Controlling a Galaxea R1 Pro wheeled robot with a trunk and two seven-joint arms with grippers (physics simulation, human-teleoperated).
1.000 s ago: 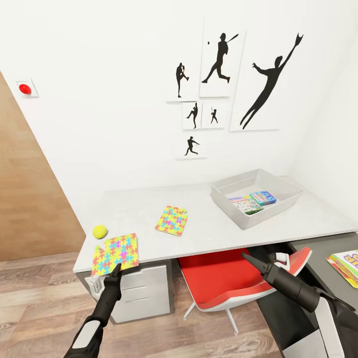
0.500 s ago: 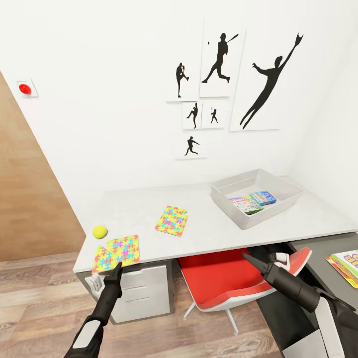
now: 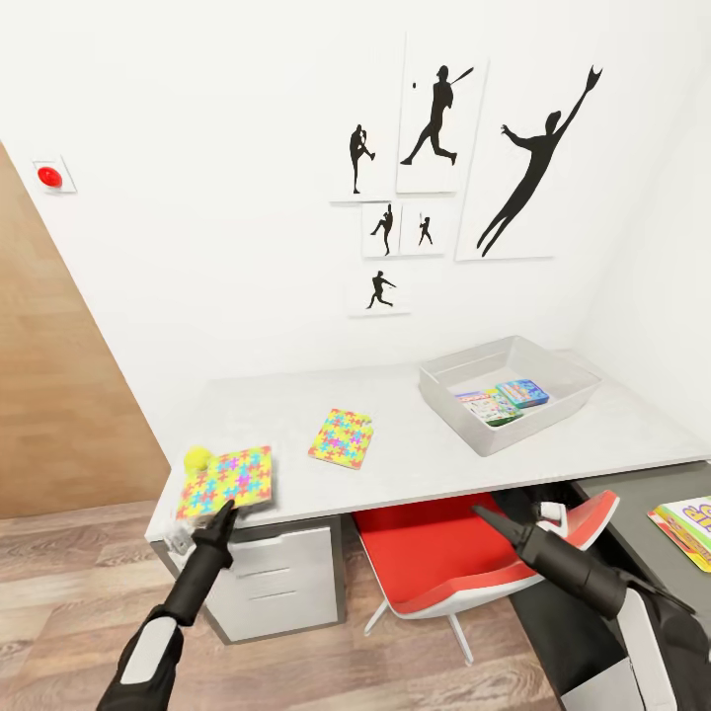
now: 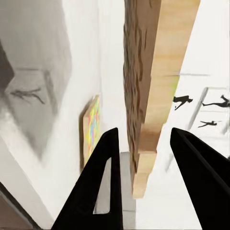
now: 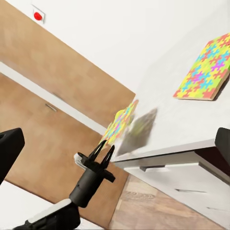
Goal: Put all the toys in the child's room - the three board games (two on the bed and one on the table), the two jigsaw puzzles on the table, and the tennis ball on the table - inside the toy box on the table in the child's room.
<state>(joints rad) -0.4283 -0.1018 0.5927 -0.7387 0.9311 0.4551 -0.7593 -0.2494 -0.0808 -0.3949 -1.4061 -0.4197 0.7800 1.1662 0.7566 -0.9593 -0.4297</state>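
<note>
White walls with black sports silhouette pictures (image 3: 449,168) rise behind the pale grey surface (image 3: 415,439), and a red swivel chair (image 3: 449,553) sits tucked under it. At the surface's left front corner the left claw (image 3: 223,510) pinches the near edge of one jigsaw puzzle (image 3: 226,480), which is tilted up off the surface; seen from the right wrist, its far end is raised and a shadow lies beneath it. That puzzle partly covers the tennis ball (image 3: 197,457) just behind it. A second jigsaw puzzle (image 3: 342,436) lies flat nearer the middle. Toward the right stands the grey toy box (image 3: 509,391) with two board games (image 3: 502,400) inside. A third board game (image 3: 688,529) rests on the lower dark section. The right claw (image 3: 486,516) hovers over the chair; I cannot tell whether it is spread
</note>
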